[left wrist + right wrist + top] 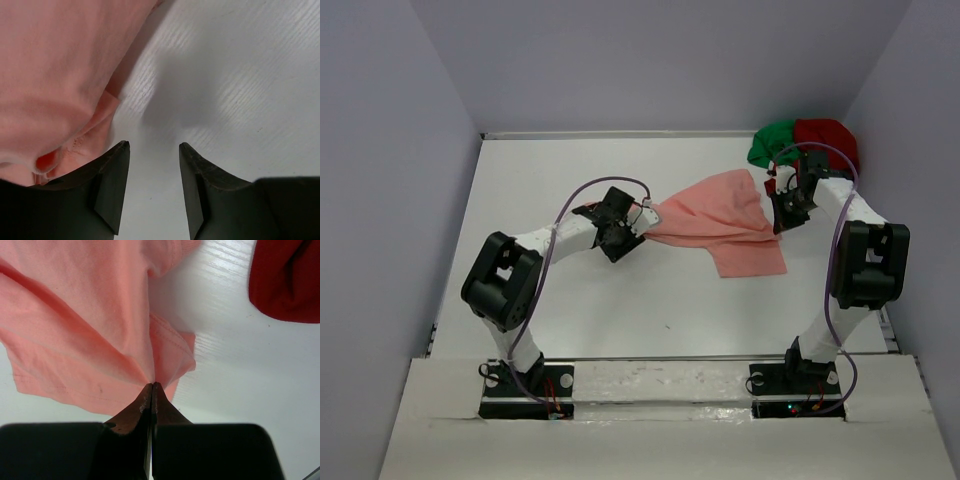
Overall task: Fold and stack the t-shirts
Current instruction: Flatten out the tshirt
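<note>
The salmon-pink t-shirt lies partly spread and lifted in the middle of the white table. My right gripper is shut on a bunched fold at the shirt's right edge; the right wrist view shows the cloth pinched at the closed tips of the gripper. My left gripper is at the shirt's left end. In the left wrist view the gripper is open with only bare table between the jaws, and the pink cloth lies against the outside of the left finger. The green t-shirt and the dark red t-shirt lie crumpled at the far right corner.
The white table is boxed in by grey walls at the back and both sides. The dark red shirt lies close behind my right gripper. Both arm bases sit at the near edge.
</note>
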{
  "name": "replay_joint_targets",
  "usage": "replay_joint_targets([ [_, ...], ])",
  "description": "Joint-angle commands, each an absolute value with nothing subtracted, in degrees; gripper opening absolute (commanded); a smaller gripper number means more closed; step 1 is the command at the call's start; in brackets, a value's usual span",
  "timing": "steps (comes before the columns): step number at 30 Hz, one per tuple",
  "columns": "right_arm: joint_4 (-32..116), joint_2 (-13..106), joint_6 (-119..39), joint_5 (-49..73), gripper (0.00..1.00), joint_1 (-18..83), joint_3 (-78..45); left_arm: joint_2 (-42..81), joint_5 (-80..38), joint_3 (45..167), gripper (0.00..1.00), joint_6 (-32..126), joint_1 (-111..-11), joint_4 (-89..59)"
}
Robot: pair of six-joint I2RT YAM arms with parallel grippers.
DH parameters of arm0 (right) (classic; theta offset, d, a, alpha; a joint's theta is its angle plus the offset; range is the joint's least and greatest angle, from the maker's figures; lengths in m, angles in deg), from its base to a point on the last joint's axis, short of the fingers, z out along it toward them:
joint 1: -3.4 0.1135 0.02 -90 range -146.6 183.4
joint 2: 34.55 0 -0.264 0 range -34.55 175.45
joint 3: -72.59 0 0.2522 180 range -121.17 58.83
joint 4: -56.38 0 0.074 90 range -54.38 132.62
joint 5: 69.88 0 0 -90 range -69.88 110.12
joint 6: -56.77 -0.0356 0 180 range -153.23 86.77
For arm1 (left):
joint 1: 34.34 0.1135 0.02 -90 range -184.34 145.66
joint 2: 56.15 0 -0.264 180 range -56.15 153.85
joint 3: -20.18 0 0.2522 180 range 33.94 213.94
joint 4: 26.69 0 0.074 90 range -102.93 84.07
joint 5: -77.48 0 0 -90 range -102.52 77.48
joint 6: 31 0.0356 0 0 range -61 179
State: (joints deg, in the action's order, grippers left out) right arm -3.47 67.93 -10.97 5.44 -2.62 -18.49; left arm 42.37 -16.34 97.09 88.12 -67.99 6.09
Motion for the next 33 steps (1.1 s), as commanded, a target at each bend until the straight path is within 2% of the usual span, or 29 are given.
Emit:
replay_joint_targets([
  [1,-3.79,68.02,-11.08,4.56,0.0,-3.02,-20.1,43.08,-13.15,99.59,0.54,88.71,-68.0,2.72],
  [21,-4.23,68.64,-10.99,3.77,0.0,-3.02,-20.27,48.18,-5.93,100.73,0.45,87.83,-68.0,-4.84],
  [33,-4.93,69.25,-11.34,2.72,0.0,-3.02,-21.15,48.35,-2.06,99.06,0.44,87.65,-68.53,-6.96],
])
